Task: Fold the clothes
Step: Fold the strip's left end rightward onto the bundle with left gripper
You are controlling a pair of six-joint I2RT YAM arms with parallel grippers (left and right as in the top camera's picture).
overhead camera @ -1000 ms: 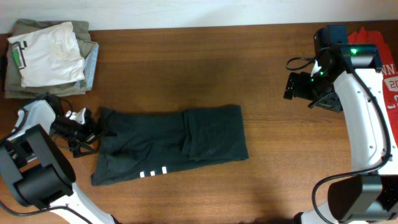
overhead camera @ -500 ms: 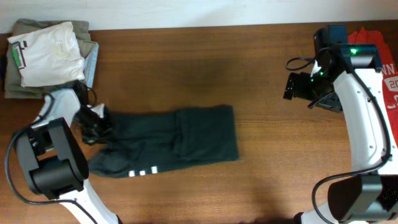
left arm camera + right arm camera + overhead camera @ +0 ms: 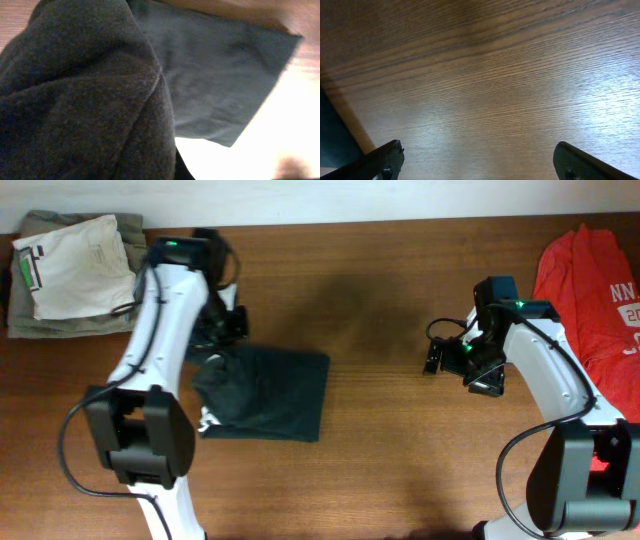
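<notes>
Overhead, the left gripper clutches a bunched edge of the black shirt, left of centre. Its wrist view shows mostly dark cloth. The right gripper gapes over bare table. The shirt, spread long before, now lies doubled.

Black T-shirt folded compact left-centre, red T-shirt crumpled far right

Robot lab: arms at wooden table
</notes>
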